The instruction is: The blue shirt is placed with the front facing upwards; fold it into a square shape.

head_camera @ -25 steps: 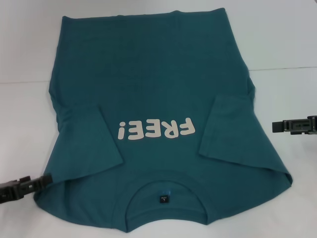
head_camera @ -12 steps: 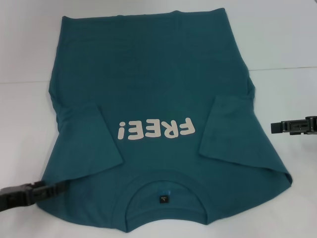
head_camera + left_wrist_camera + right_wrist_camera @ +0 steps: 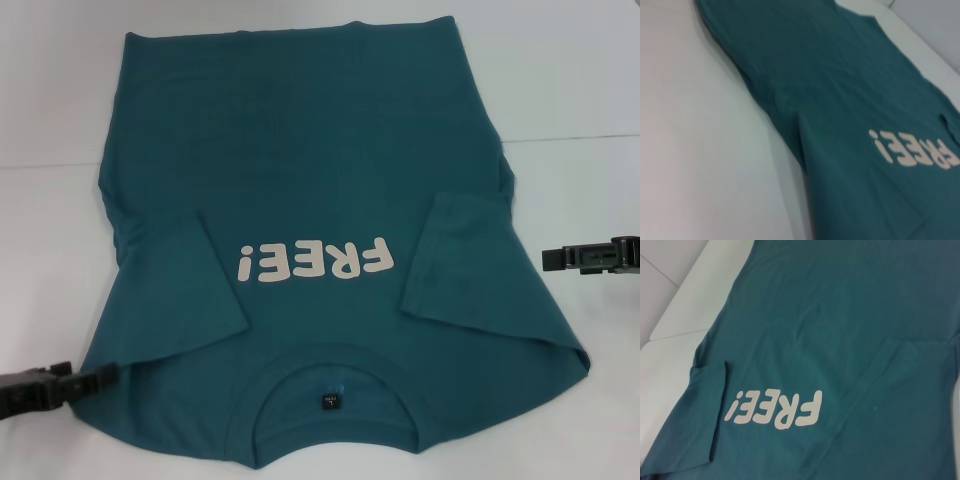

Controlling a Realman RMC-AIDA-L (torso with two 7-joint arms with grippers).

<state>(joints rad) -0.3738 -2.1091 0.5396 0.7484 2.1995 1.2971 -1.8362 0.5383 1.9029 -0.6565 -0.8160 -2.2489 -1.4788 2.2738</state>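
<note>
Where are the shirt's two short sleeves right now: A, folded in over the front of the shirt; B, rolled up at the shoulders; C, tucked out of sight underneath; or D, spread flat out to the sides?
A: in the head view both sleeves of the shirt lie folded inward on its front, one on each side of the white lettering.

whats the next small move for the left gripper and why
Probably ease the left gripper inward and down onto the near left shoulder edge of the blue shirt. It sits right at that edge, both sleeves are already folded in, and the right gripper waits beside the shirt's right side.
</note>
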